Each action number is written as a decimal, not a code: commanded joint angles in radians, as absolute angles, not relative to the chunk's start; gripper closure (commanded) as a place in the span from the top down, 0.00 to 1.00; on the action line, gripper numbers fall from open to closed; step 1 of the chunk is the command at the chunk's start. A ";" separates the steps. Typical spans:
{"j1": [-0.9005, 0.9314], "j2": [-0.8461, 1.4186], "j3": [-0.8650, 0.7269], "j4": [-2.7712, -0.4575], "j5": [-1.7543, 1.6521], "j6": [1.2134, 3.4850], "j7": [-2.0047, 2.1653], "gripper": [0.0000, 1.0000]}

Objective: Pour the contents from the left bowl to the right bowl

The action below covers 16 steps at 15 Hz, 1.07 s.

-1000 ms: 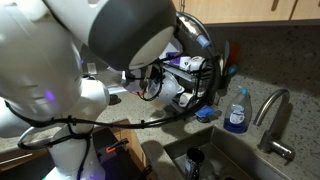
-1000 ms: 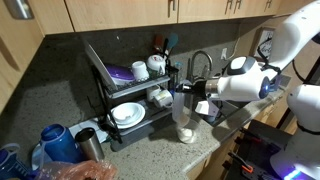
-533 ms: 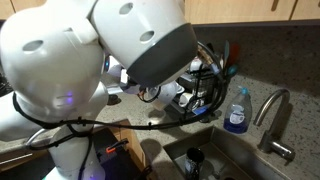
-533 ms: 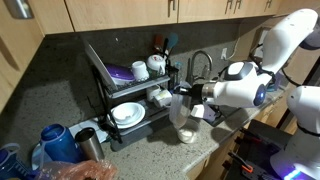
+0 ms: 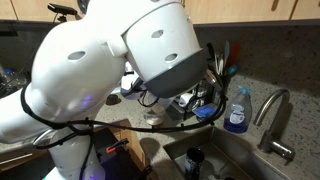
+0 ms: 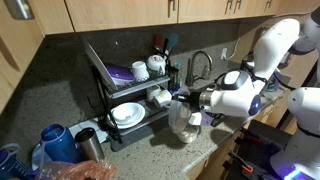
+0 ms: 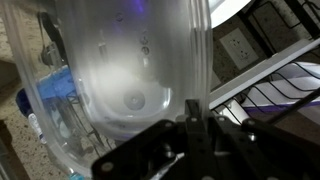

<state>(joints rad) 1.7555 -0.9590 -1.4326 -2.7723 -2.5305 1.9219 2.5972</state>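
The right bowl [image 6: 180,120], greyish and glass-like, hangs tilted just above the counter, and my gripper [image 6: 192,107] is shut on its rim from the side. Directly below it sits the left bowl [image 6: 186,137], small and pale cream, partly covered by the glass one. In the wrist view the clear bowl [image 7: 120,80] fills most of the picture, and the gripper [image 7: 190,118] pinches its edge between the black fingers. I cannot make out any contents in either bowl. In an exterior view the big white arm [image 5: 120,60] hides part of the glass bowl.
A black dish rack [image 6: 104,92] with white dishes stands right behind the bowls. A blue jug [image 6: 55,145] and a metal can [image 6: 88,146] sit farther along the counter. A sink [image 5: 235,165], a faucet [image 5: 272,110] and a blue soap bottle [image 5: 236,112] lie beside the rack.
My gripper has lowered with the glass bowl and tipped it further, bringing it down over the cream bowl. The arm has dropped slightly in an exterior view.
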 commanded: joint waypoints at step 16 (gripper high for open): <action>1.850 -1.046 -1.430 -2.775 -2.609 1.717 2.597 0.01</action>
